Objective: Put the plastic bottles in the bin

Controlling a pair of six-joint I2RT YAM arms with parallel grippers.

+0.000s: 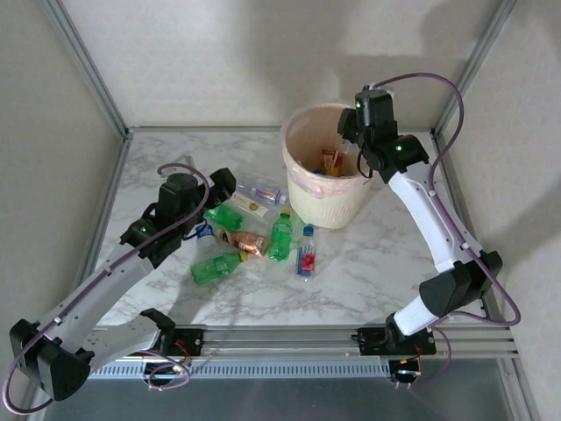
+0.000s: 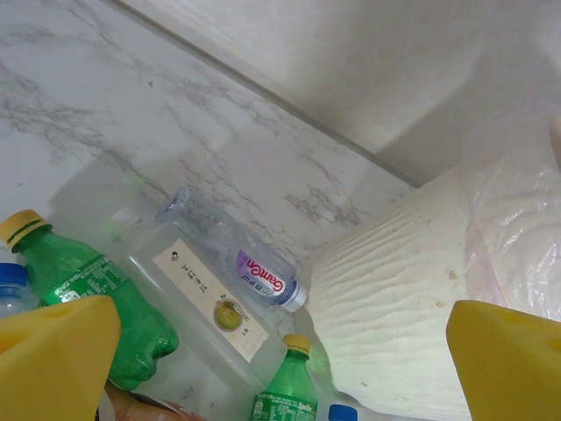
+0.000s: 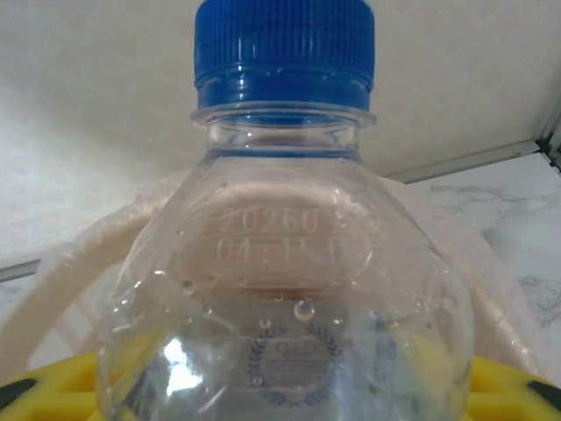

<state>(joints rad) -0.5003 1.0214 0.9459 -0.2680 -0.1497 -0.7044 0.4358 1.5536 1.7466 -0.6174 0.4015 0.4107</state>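
Pinching a clear bottle in the right gripper: smooth rounded shoulders, ridged blue cap, droplets inside. Hovering at the 2 o'clock rim of the bin, round, tapered, cream, lined with thin pinkish film. Reaching up from 5 o'clock, elbow bent. Spreading the left gripper wide, tilted down over green bottles and a copper-orange labelled bottle lying on the marbled table, 8 o'clock of the bin.

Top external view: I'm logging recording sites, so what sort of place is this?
Probably a robot lab test cell, not a home: a marble-patterned tabletop enclosed by plain white wall panels in grey aluminium framing, with a slotted metal mounting rail along its near edge.
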